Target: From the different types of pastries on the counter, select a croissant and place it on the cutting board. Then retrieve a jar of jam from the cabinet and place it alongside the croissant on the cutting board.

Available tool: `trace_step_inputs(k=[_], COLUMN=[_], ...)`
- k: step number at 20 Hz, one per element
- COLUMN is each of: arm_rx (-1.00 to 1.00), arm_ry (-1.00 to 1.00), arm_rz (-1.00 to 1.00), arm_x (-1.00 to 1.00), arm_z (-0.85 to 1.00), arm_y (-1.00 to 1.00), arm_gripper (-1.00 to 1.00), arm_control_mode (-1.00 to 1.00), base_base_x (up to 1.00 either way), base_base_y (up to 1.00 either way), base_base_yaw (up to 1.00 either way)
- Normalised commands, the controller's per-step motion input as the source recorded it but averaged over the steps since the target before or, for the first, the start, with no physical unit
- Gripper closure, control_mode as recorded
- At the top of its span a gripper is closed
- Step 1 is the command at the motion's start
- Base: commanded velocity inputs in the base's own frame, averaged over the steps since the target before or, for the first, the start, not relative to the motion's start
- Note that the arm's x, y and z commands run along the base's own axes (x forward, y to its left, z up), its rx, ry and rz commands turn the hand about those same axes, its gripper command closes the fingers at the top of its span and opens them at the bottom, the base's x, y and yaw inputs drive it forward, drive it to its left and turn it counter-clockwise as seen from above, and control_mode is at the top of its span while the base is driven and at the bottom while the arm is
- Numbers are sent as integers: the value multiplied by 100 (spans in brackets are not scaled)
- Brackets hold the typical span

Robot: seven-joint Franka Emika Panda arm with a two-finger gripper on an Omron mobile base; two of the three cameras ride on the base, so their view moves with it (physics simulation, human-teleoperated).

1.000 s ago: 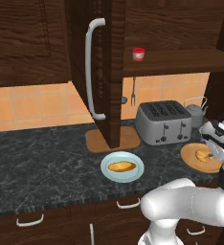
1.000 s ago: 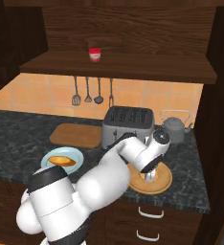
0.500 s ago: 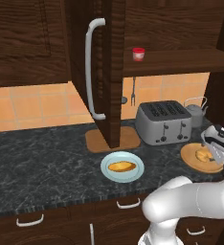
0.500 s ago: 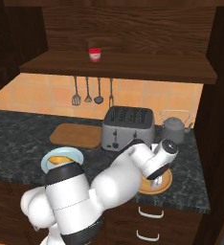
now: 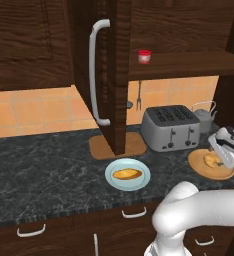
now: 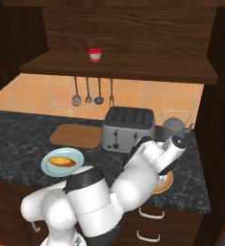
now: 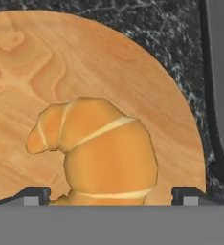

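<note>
Tool: the tool [image 7: 111,194] stood directly above the croissant [image 7: 97,148], its two finger tips [image 7: 35,195] spread wide, one on each side of the pastry, pinching nothing.
Croissant position: it lay on the round wooden dish [image 7: 133,72], between the spread tips and just ahead of them along the line of approach.
Long axis: in the hand view the pastry ran from its pointed end at the left to its thick body at the lower right, so roughly across the gap between the tips; judged, a straight descent would bracket the thick part.
Cut off: the near end of the croissant ran out of the hand view at the bottom, so its full length could not be read.
Contact: whether the tips already touched the dish could not be told.
Dish on desk: the dish sat on the desk [image 5: 49,170] at the right, near the toaster [image 5: 170,127]; from the right the arm covered most of it.
Other pastry: the yellow oval roll [image 5: 127,174] lay on a pale blue plate [image 5: 114,180], well apart to the left.
Cutting board: the cutting board [image 6: 76,136] lay left of the toaster, partly behind the open cabinet door [image 5: 106,75] from the left.
Jar of jam: the jar of jam [image 6: 94,54] stood on the cabinet shelf [image 6: 133,69], farthest back.
</note>
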Motion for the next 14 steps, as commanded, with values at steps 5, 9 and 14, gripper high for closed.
trace_step_inputs(k=[5, 9, 14], arm_rx=[10, 10, -1], arm_ry=[23, 14, 3], arm_rz=[0, 0, 0], arm_x=[15, 1, 0], arm_z=[-79, -81, 18], arm_y=[15, 1, 32], arm_gripper=[100, 100, 100], arm_control_mode=[-100, -100, -100], base_base_x=[0, 0, 0], base_base_y=[0, 0, 0], base_base_yaw=[0, 0, 0])
